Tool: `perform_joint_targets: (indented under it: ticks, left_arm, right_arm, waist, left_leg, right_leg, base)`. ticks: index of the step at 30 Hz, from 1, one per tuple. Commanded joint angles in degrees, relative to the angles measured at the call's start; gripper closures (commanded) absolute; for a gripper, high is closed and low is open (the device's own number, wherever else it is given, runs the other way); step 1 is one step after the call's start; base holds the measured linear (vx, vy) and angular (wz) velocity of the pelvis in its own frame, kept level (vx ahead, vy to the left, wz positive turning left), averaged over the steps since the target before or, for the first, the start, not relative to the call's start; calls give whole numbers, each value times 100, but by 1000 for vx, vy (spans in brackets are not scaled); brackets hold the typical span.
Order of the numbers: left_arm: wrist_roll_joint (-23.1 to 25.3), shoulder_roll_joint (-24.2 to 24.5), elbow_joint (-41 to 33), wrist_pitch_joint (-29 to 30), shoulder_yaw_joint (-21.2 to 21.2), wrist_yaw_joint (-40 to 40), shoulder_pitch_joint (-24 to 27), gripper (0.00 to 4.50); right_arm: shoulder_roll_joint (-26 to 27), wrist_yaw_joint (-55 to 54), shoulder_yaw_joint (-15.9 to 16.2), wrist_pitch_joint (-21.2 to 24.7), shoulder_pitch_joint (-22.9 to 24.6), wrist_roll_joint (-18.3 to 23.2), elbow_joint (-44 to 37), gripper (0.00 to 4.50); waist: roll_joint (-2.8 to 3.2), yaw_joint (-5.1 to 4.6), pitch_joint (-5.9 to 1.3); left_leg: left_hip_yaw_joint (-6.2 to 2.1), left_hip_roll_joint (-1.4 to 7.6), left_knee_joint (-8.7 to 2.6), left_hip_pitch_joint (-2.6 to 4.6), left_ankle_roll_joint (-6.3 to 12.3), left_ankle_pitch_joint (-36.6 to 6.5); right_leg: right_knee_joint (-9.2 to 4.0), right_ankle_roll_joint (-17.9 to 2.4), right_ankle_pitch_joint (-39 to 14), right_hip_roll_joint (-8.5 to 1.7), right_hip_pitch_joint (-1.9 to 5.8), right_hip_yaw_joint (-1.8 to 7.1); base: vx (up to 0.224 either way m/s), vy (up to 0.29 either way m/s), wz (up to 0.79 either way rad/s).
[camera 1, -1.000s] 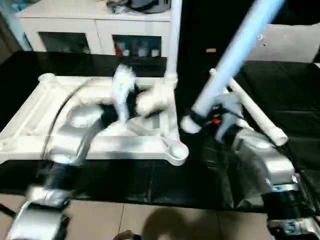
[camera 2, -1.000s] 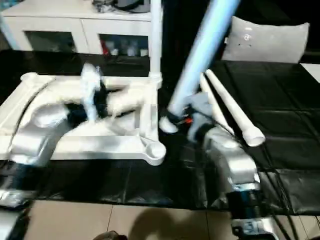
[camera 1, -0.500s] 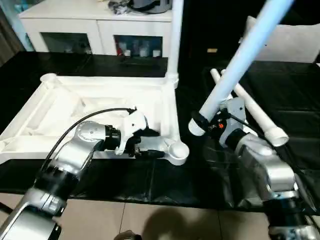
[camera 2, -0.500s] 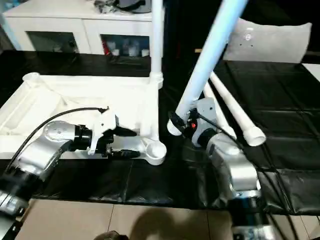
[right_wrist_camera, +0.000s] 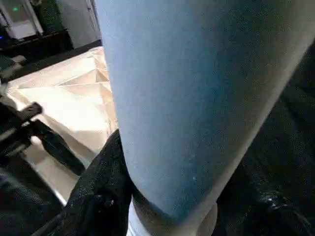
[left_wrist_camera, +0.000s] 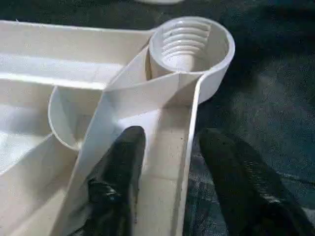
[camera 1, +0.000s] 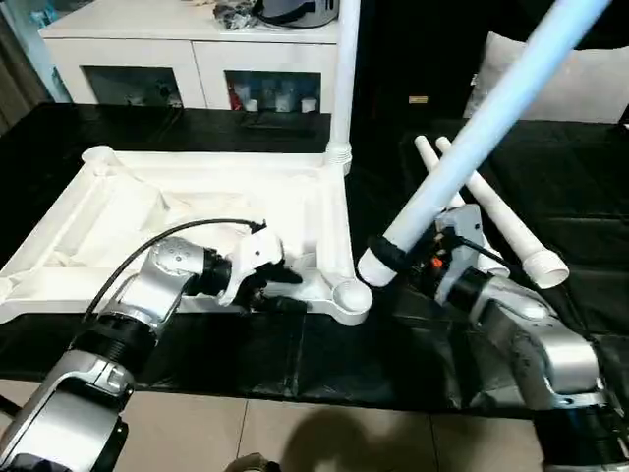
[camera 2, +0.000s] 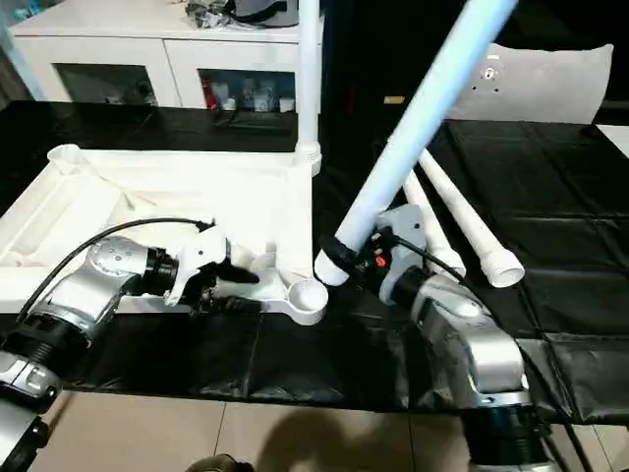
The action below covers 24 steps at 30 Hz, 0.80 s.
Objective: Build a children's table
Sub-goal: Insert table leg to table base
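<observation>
The white tabletop (camera 1: 147, 211) lies upside down on the black table, ribs up. One white leg (camera 1: 344, 69) stands upright in its far right corner socket. My left gripper (camera 1: 293, 291) is open and straddles the near rim, one finger (left_wrist_camera: 115, 187) inside and the other outside, just short of the near right socket (left_wrist_camera: 189, 46). My right gripper (camera 1: 432, 258) is shut on a second leg (camera 1: 472, 128), which tilts up to the right. Its lower end (camera 1: 373, 265) hangs just right of that socket (camera 1: 351, 297). Two more legs (camera 1: 496, 211) lie on the table behind my right arm.
A white cabinet (camera 1: 197, 49) stands behind the table. A pale cushion (camera 1: 585, 93) sits at the back right. The table's front edge (camera 1: 295, 383) runs close under both forearms, with tiled floor below.
My left arm swung from above the tabletop down to its near rim and then edged away from the socket. The held leg's lower end has come down and left toward the same corner.
</observation>
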Motion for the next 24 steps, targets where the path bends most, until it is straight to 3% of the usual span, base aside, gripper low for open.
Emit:
perform_joint_targets:
  ticks: [1,19,24]
  left_arm:
    - [105,-22,207,-191,-52,-93,-129,239]
    - [375,-168,1139,-640,-29,-229,-402,386]
    - [267,-239,1093,-593,30,-421,-393,417]
  right_arm:
    - [-45,161,7,99,-38,143,-229,260]
    - [-250,491,277,458,-76,272,-464,260]
    - [-424,536,503,570,-199,18,-375,260]
  waist:
    - [-5,13,-388]
    - [-20,27,-377]
    - [-36,16,-350]
  left_leg:
    - [-289,461,-497,213,-195,-1810]
    - [-291,468,-500,219,-188,-1808]
    - [-303,468,-505,241,-217,-1971]
  right_leg:
    - [-549,-819,-2154,-697,203,410]
    - [-582,-778,-2331,-720,187,414]
    - [-623,-702,-2718,-723,172,401]
  base:
    - [0,0,0]
    - [0,0,0]
    - [0,0,0]
